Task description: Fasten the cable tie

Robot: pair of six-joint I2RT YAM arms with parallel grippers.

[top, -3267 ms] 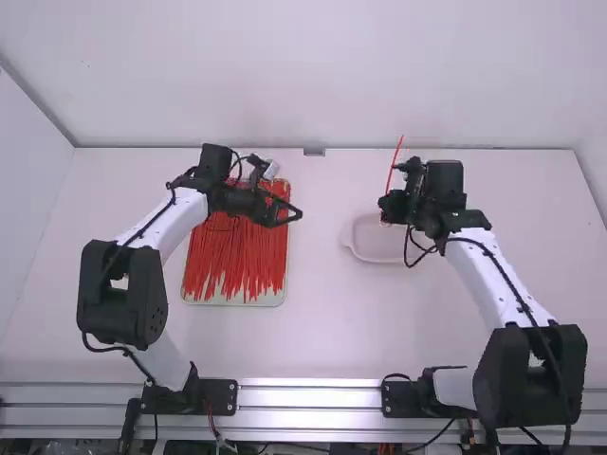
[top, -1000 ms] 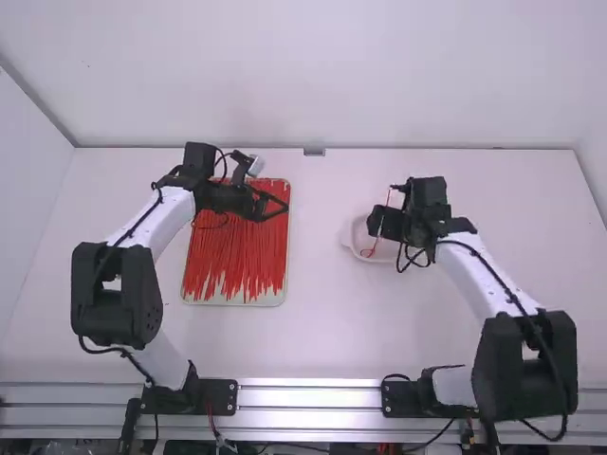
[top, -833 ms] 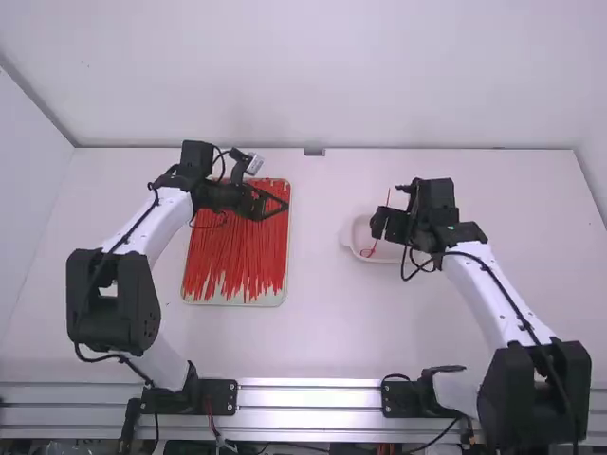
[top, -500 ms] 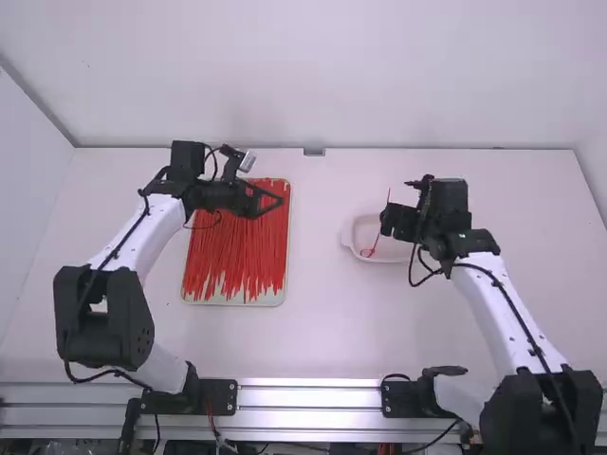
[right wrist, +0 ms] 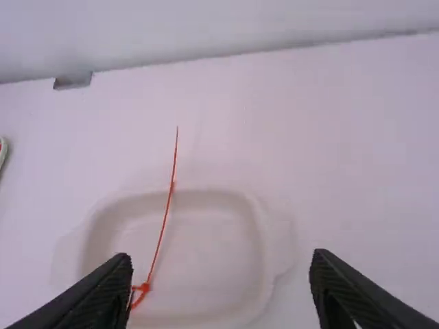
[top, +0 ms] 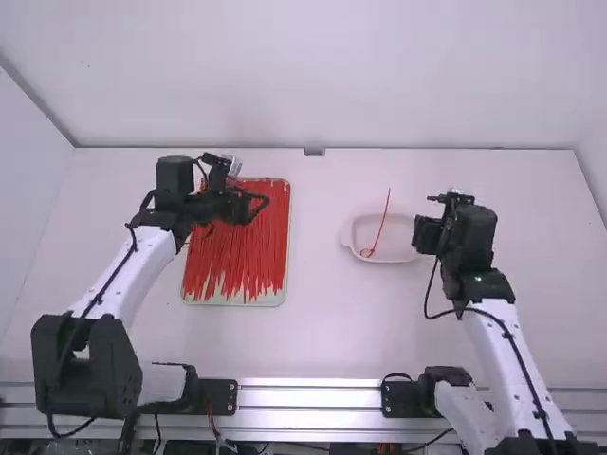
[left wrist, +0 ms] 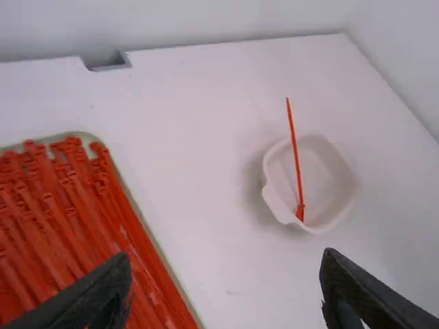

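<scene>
The cable tie (top: pixel 377 224) lies in the white dish (top: pixel 347 239), its tail over the far rim. The right gripper (top: pixel 420 234) hangs just beside the dish, fingers spread, not touching the tie. The left gripper (top: pixel 254 207), also spread, hangs over the tray (top: pixel 233 302) of spare ties (top: pixel 237 251).

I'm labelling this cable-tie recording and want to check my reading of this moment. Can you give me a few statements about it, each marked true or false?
1. One red cable tie lies in the white dish, with its tail over the rim. True.
2. The right hand grips that tie. False: it is open and apart from the tie.
3. The left hand is open above the tray of red cable ties. True.
4. The dish stands on the tray. False: it stands on the table, apart from the tray.
</scene>
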